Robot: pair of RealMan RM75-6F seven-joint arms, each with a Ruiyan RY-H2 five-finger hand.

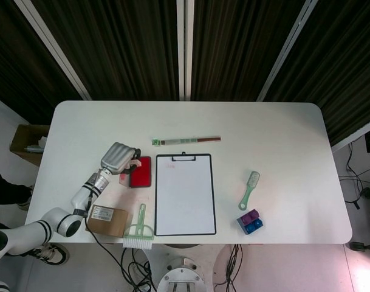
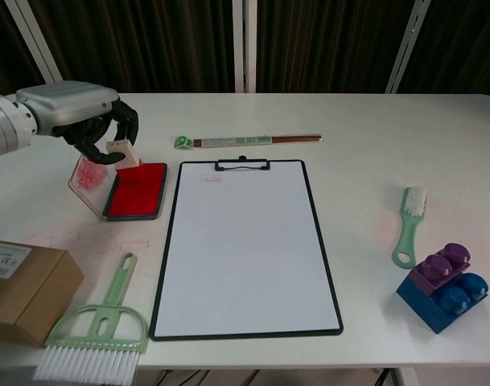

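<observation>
Your left hand (image 2: 88,121) above the open red ink pad (image 2: 135,190), fingers (image 2: 108,153) curled around a small white stamp (image 2: 124,151), clipboard (image 2: 245,241) just beside.

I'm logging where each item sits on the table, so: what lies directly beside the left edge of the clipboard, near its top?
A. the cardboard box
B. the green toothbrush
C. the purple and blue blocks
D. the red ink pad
D: the red ink pad sits just off the left edge of the clipboard, with the left hand over its open clear lid.
</observation>
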